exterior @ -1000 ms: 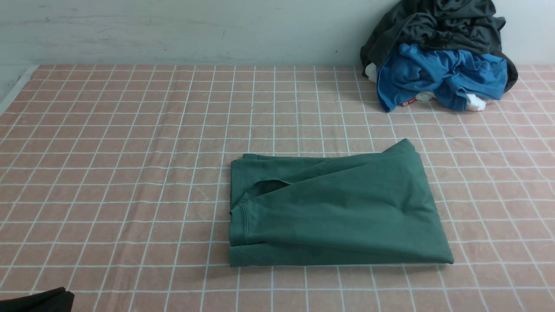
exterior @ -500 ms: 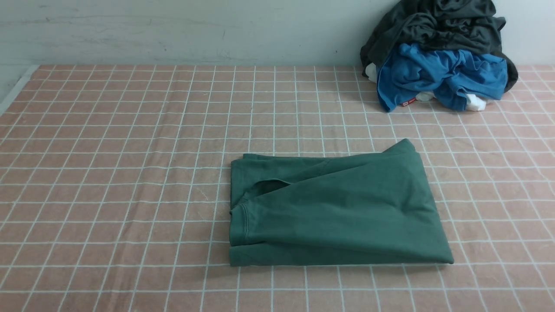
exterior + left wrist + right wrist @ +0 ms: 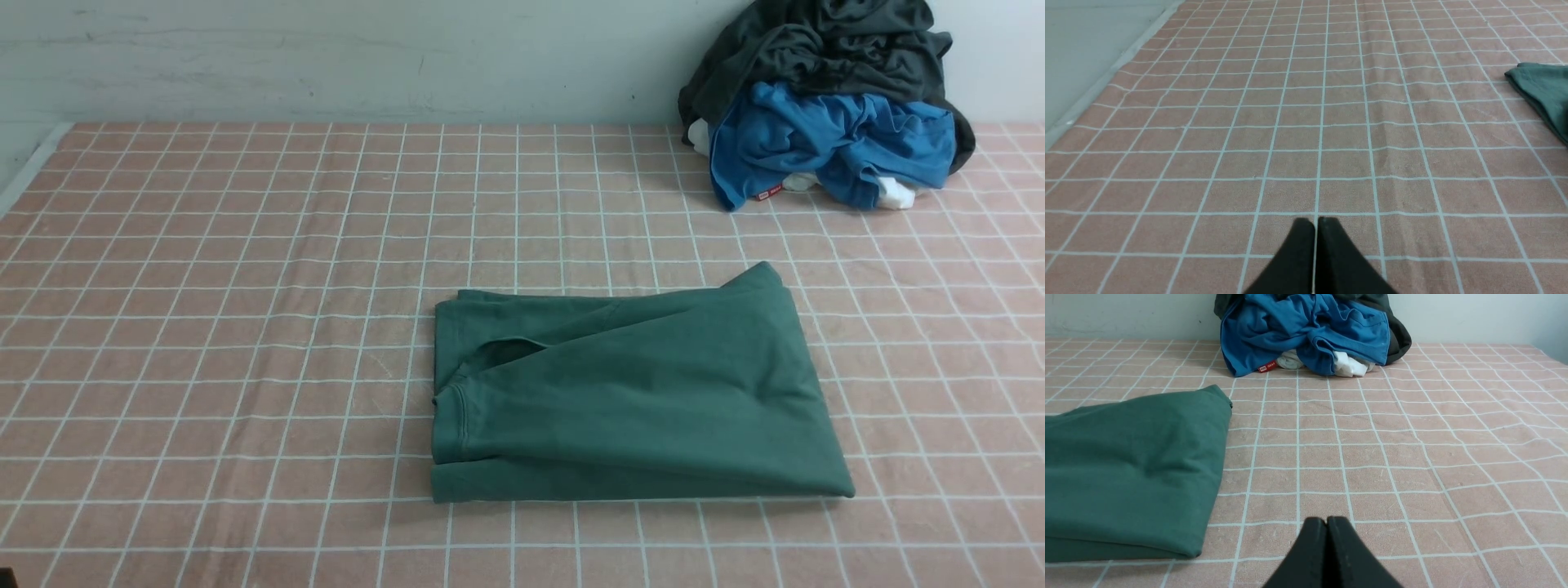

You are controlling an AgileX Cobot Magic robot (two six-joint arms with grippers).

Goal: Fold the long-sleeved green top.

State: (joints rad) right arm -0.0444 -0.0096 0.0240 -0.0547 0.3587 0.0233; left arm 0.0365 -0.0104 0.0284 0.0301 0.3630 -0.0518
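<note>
The green long-sleeved top (image 3: 629,400) lies folded into a flat rectangle near the middle of the table, its ribbed collar at the left side; no logo shows. Its corner shows in the left wrist view (image 3: 1545,92) and its right part in the right wrist view (image 3: 1131,465). My left gripper (image 3: 1314,222) is shut and empty above bare cloth, well clear of the top. My right gripper (image 3: 1327,520) is shut and empty above bare cloth beside the top. Neither gripper shows in the front view.
A pink checked tablecloth (image 3: 245,286) covers the table. A heap with a dark charcoal-grey garment (image 3: 824,41) over a bright blue garment (image 3: 816,139) and white cloth sits at the back right against the wall; it also shows in the right wrist view (image 3: 1306,330).
A dark part of the left arm at the front view's bottom left corner has drawn back out of view. The green top has not moved.
</note>
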